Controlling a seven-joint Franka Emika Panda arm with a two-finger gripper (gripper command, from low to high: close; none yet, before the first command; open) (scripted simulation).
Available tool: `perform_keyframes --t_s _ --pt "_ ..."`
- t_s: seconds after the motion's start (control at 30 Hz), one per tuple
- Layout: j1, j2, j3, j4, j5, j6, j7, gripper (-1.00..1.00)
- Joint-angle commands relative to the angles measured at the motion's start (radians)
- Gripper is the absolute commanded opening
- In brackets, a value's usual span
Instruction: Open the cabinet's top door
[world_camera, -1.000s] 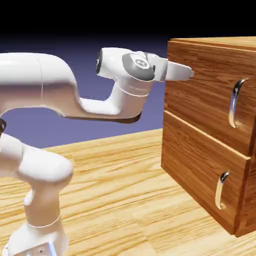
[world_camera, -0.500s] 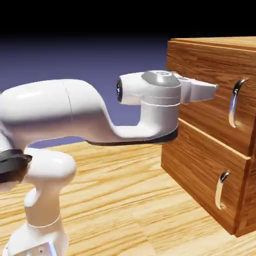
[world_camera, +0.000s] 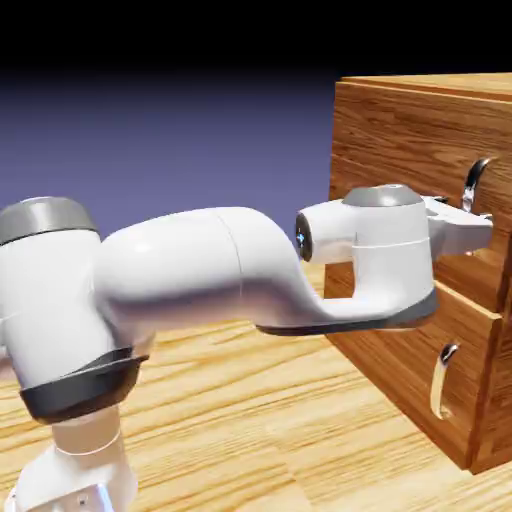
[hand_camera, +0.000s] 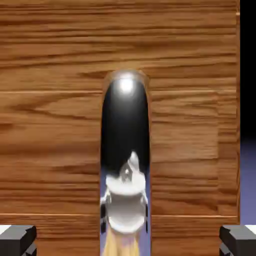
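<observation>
the gripper (hand_camera: 128, 239) has its two grey fingertips (hand_camera: 17, 239) set wide apart on either side of the long silver handle (hand_camera: 125, 150), not gripping it. behind the handle sits the top door (world_camera: 420, 150) of the cabinet (world_camera: 400, 330), closed flush, above the lower panel (world_camera: 400, 340).

We saw a light wood-grain table (world_camera: 240, 400) spreading across the lower part of the exterior view. Behind the table rose a plain blue-violet backdrop (world_camera: 180, 140), darkening to black toward the top. In the hand view, a strip of that backdrop (hand_camera: 248, 190) showed at the right edge.
</observation>
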Motion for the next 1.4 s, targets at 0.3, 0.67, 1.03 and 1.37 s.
perform_keyframes --t_s 0.3,0.67,1.03,1.37 --pt "-0.322 0.024 0.208 -0.32 0.109 -0.202 0.014 -1.0" --pt "-0.711 -0.07 0.564 -0.7 0.388 -0.454 -0.049 -1.0" --pt "-0.894 -0.27 0.963 -0.962 0.816 -0.701 -0.158 -1.0" --pt "-0.856 -0.368 1.325 -1.043 1.221 -0.935 -0.212 -1.0"
